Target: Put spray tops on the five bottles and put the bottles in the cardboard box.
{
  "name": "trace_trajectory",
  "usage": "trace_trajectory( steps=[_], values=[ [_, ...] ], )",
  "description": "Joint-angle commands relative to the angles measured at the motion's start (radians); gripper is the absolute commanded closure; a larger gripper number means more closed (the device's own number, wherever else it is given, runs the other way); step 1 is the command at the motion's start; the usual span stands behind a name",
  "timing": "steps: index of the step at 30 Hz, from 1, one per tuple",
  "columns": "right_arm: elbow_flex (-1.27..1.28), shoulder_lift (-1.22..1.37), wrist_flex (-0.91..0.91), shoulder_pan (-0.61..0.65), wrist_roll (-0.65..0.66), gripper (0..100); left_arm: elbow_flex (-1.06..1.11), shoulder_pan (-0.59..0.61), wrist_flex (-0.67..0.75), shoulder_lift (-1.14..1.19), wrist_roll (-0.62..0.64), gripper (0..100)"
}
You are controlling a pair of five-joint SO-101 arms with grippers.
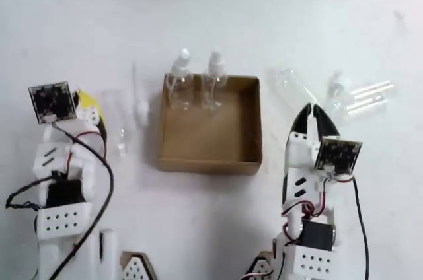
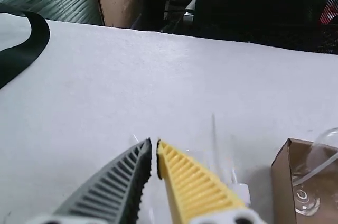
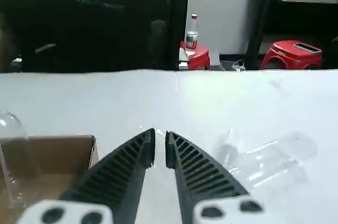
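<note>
High view, cardboard box (image 1: 210,161): open, at the middle of the table (image 1: 211,22). Two capped bottles (image 1: 180,88) stand side by side against its far wall.
High view, loose parts: a bare bottle (image 1: 119,125) lies beside a spray top (image 1: 140,109) left of the box. Other clear bottles (image 1: 295,86) and tops lie to its right.
Left wrist view, left gripper (image 2: 154,152): fingers pressed almost together with a thin slit between, pinching nothing. It sits just short of the spray top's dip tube (image 2: 213,129).
Right wrist view, right gripper (image 3: 160,142): fingers nearly together and empty, with a lying bottle (image 3: 269,160) near, beyond the tips.
Handling: the bottles are probably light, thin and slick, so they may roll or dent. Grip across the body near the shoulder. Take the top by its head, not the thin tube.
</note>
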State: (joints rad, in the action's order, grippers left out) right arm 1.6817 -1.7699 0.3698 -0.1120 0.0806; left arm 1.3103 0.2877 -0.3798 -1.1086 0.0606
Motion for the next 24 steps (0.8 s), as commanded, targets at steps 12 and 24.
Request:
trace_trajectory(
  steps=[12, 24],
  values=[
    [0.011, -0.001, 0.044, -0.008, -0.003, 97.8, -0.733, 0.033, -0.887, 0.041, -0.680, 98],
    [0.011, -0.001, 0.062, -0.002, -0.003, 97.8, -1.054, 0.186, -1.154, 0.674, -1.115, 98]
  ],
)
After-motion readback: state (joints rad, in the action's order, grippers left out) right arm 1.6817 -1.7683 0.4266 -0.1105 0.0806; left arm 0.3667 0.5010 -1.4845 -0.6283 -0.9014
